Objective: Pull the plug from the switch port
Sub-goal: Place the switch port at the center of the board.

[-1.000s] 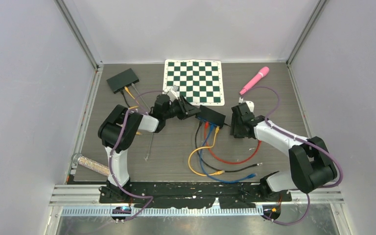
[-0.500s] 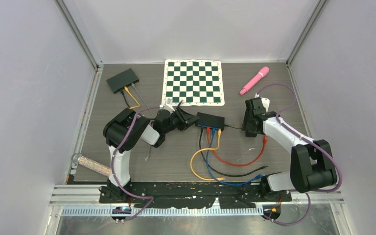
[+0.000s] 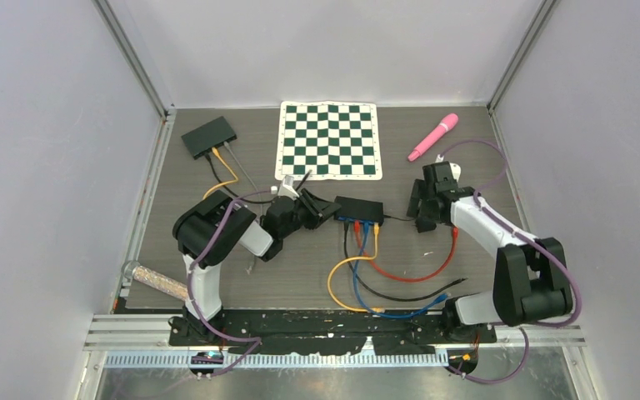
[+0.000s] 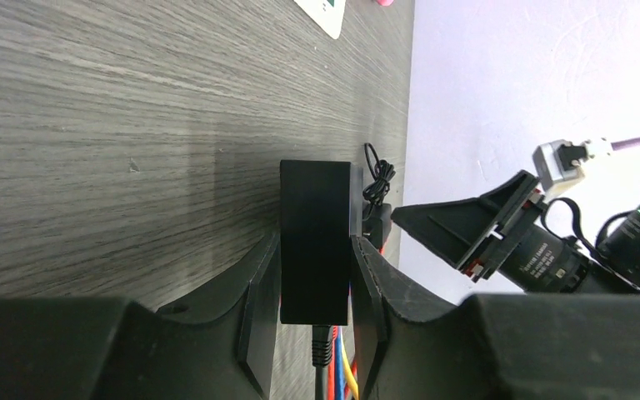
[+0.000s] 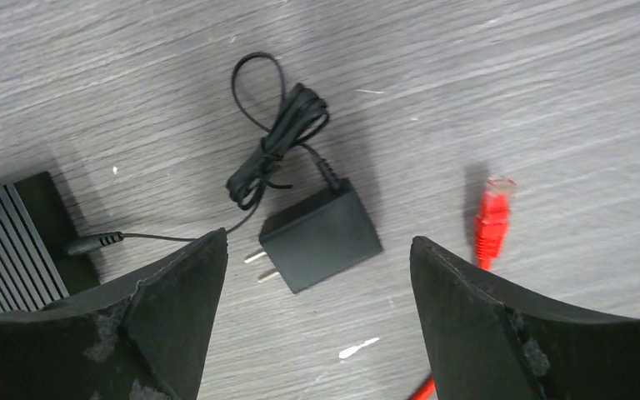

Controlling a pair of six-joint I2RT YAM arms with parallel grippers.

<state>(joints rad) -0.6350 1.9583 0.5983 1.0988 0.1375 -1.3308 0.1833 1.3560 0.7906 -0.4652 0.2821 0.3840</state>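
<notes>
Wood tabletop (image 4: pixel 133 83); left wrist reveals left hand (image 4: pixel 315 254) clamping switch (image 4: pixel 315 204).

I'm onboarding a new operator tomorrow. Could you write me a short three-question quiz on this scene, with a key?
1. True or false: the left gripper has its jaws shut on the black network switch.
2. What lies on the table under the open jaws of the right gripper? A) a black power adapter; B) a pink microphone; C) a chessboard mat.
3. Fill in the colour: the loose plug lying beside that adapter is ____.
Key: 1 true; 2 A; 3 red.
</notes>
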